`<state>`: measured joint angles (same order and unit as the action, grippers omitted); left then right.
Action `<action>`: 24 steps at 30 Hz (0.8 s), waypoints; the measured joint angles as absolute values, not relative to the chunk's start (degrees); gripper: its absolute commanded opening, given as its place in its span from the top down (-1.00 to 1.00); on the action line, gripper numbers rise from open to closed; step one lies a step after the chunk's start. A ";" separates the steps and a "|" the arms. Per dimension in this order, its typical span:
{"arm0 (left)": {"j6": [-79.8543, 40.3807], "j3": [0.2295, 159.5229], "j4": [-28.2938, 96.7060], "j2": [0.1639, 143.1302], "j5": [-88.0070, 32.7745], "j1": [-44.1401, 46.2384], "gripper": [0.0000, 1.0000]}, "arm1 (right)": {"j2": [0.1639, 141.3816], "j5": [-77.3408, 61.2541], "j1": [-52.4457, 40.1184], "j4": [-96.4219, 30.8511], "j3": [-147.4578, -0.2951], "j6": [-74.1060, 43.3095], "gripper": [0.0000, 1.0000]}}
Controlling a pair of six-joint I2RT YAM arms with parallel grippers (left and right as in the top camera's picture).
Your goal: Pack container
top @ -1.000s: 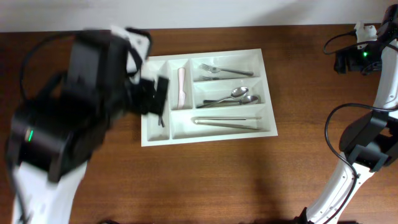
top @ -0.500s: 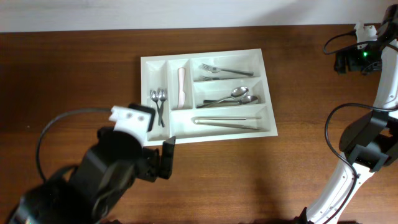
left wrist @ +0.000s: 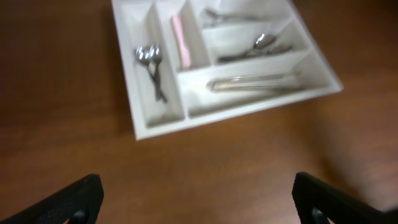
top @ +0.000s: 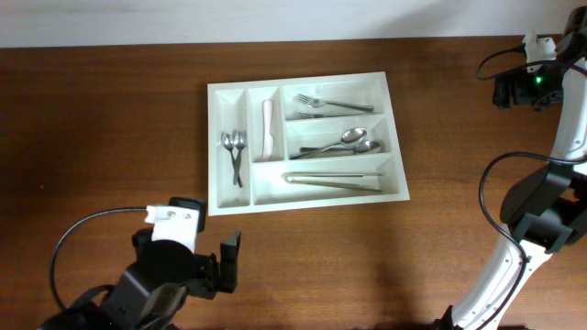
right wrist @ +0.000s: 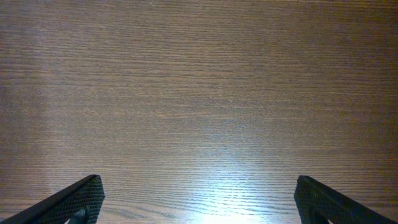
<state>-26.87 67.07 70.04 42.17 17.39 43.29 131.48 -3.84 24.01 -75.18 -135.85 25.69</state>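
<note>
The container (top: 227, 108) sits upper middle on the bench (top: 110, 137), cutlery in every compartment and nothing loose that I can see. Packing looks done, so next is probably just parking the arms. The left claw (left wrist: 199, 200), lower left, is spread and empty. The right claw (right wrist: 199, 202) is likewise spread, over bare wood. There is open room all round the tray.

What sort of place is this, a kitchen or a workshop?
Probably a robotics lab, not a kitchen: a cabled left arm and right arm stand at a wooden table bearing a white cutlery tray of forks and spoons.
</note>
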 measured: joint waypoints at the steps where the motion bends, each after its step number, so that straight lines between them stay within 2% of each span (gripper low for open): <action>1: -26.87 67.05 71.11 42.15 17.39 43.29 -0.98 | 131.48 -3.84 24.01 -75.20 -135.85 25.74 -0.97; 6: -24.36 66.52 72.53 42.11 17.61 43.29 -0.98 | 131.48 -3.84 24.01 -75.20 -135.85 25.74 -0.97; 10: -17.74 64.05 67.20 42.11 19.42 43.29 -0.98 | 131.48 -3.84 24.01 -75.20 -135.85 25.71 -0.97; 18: -7.62 49.39 45.08 41.58 21.58 43.24 -0.98 | 131.48 -3.84 24.01 -75.20 -135.85 25.69 -0.97; 24: -5.76 32.47 25.19 35.94 15.70 38.83 -0.98 | 131.48 -3.84 24.01 -75.20 -135.85 25.74 -0.97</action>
